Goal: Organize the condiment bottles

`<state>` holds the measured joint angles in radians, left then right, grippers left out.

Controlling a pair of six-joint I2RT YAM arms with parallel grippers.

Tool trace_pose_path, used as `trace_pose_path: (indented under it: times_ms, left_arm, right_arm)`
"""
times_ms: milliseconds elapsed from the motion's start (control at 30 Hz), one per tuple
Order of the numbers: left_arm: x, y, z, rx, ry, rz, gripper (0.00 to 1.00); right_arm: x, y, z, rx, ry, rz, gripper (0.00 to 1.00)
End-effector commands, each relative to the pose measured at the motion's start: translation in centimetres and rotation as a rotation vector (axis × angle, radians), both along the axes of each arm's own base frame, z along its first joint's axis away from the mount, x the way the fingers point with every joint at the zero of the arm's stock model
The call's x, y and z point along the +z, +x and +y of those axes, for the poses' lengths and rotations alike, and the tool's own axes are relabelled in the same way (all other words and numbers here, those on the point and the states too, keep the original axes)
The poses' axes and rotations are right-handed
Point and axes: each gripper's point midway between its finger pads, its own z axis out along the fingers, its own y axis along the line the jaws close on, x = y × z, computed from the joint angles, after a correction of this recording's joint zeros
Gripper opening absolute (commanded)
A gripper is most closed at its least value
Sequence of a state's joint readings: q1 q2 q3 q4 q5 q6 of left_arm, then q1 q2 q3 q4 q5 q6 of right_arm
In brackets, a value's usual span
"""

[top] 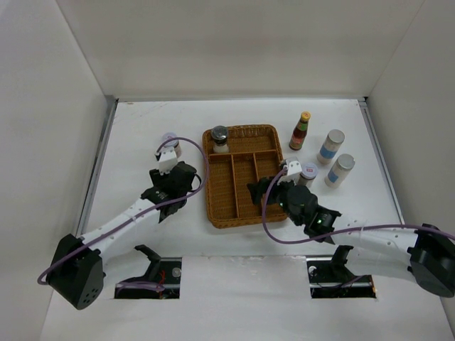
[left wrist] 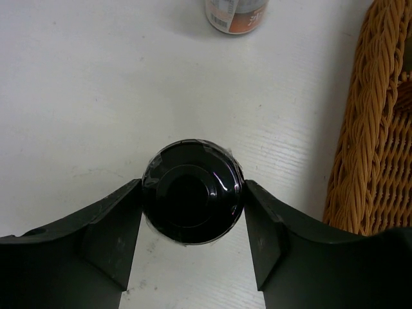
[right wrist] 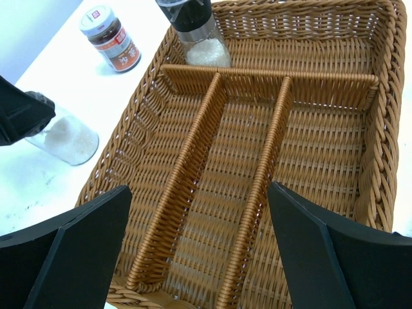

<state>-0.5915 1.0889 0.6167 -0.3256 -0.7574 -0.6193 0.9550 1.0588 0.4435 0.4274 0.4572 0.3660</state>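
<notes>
Glass black-capped bottle (left wrist: 192,191), slick, breakable: my left gripper (left wrist: 193,206) pinches its cap, 9 o'clock of tray (top: 210,213); right gripper (right wrist: 199,193) spread empty.

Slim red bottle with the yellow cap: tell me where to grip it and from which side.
Take the slim red bottle by its body below the neck, probably descending from above: it stands upright, with the wicker tray on its left, a white bottle on its right and a short jar nearer.
</notes>
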Motion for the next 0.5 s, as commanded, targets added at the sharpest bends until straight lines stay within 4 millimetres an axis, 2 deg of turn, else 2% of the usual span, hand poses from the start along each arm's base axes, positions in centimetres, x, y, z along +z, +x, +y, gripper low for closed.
trace_pose_path:
  times_ms: [0, 67, 133, 233, 333, 367, 400, 467]
  left_arm:
    - [2.3, 0.4, -0.6, -0.009, -0.049, -0.073, 0.42]
    - [5.4, 0.5, -1.4, -0.036, -0.073, -0.141, 0.41]
    - [9.1, 0.7, -3.0, -0.091, -0.096, -0.205, 0.41]
    - [13.7, 1.3, -7.9, -0.22, -0.133, -0.26, 0.41]
    - [16.4, 2.2, -13.7, -0.329, -0.17, -0.306, 0.41]
    - [16.9, 2.8, -15.0, -0.347, -0.176, -0.321, 0.41]
    - [17.5, 3.9, -17.1, -0.378, -0.182, -0.339, 0.41]
    - [18.3, 5.6, -19.8, -0.416, -0.203, -0.36, 0.41]
  right_arm:
    - [3.0, 0.3, -0.1, -0.021, 0.088, -0.055, 0.94]
    - [3.3, 0.2, -0.3, -0.023, 0.098, -0.06, 0.94]
    - [3.5, 0.3, -0.6, -0.034, 0.108, -0.063, 0.94]
    - [2.7, 1.4, -2.1, -0.11, 0.101, -0.042, 0.93]
    - [1.7, 2.5, -4.5, -0.217, 0.108, -0.005, 0.94]
    - [1.7, 2.7, -5.4, -0.246, 0.128, -0.003, 0.94]
    - [1.8, 2.8, -6.2, -0.271, 0.155, -0.004, 0.94]
    - [2.1, 3.0, -7.6, -0.309, 0.208, -0.018, 0.94]
